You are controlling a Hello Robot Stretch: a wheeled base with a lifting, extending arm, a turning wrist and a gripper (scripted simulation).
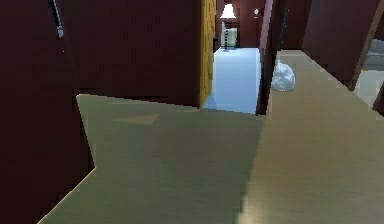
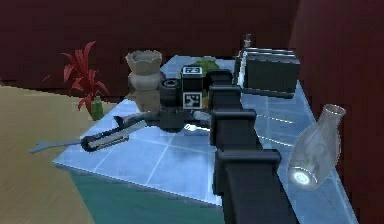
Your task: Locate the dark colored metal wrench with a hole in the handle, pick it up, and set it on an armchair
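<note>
Arm side view, left to right. A red plant [image 2: 85,75] stands by the desk's [image 2: 150,165] left corner. The wrench [image 2: 75,143], a slim dark bar, shows at that corner, at the tips of the jaws. Their spread, and whether they hold anything, cannot be told. Risks: a nudge may slide the wrench off the edge. The pot [image 2: 145,72] behind the arm [image 2: 240,150] and the glass flask [image 2: 318,148] beside it may be struck in lifting or turning.

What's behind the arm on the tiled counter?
A tan vase, a metal toaster and a green object, whose lower part is covered by the white markers.
</note>
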